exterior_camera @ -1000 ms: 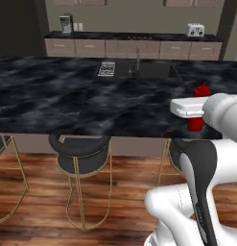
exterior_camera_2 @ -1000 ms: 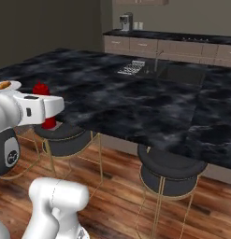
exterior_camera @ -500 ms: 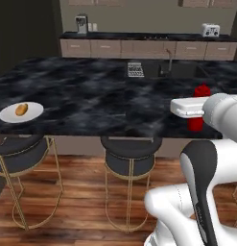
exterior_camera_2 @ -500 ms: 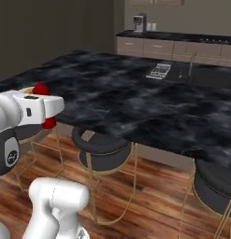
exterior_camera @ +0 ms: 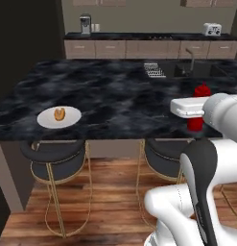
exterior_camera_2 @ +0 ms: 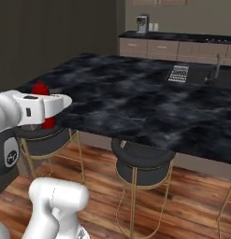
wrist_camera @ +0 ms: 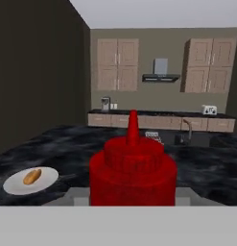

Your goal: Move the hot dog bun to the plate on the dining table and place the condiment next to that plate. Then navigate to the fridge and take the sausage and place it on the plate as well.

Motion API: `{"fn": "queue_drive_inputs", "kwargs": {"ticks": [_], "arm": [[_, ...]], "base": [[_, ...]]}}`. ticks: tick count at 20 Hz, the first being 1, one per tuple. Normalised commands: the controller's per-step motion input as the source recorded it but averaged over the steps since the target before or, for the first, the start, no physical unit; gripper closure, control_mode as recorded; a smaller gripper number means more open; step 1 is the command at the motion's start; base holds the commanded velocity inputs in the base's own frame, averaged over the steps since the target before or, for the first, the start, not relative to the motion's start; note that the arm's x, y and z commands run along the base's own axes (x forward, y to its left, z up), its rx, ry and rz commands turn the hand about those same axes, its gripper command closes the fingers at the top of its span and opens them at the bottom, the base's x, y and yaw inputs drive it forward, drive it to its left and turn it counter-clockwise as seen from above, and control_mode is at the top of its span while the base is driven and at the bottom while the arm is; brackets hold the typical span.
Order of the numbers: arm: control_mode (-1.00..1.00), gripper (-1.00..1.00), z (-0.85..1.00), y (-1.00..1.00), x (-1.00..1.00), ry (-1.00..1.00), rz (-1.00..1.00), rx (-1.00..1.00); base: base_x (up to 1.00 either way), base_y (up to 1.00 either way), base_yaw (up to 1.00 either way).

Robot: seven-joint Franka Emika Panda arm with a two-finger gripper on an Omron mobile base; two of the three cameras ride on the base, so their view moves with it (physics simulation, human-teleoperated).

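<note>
While the red condiment bottle [wrist_camera: 133, 169] hides its fingertips (base cut off), the hand [exterior_camera: 195, 108] pinches it.

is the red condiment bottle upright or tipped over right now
Upright. In the hand view the red condiment bottle stands with its nozzle pointing straight up, and the left base view shows its cap above the hand.

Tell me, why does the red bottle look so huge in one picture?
In the hand view the ketchup bottle sits right before the lens, so it looms large and hides the table; in the left base view it looks small, the plate sharp, no glare.
</note>
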Motion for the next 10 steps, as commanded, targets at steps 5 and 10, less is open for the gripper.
{"fn": "queue_drive_inputs", "kwargs": {"ticks": [5, 10], "arm": [[1.00, 1.00, 0.00, 0.00, 0.00, 0.00, 0.00, 0.00], [1.00, 1.00, 0.00, 0.00, 0.00, 0.00, 0.00, 0.00]], "base": [[0.94, 0.94, -0.23], [0.86, 0.75, -0.13]]}}
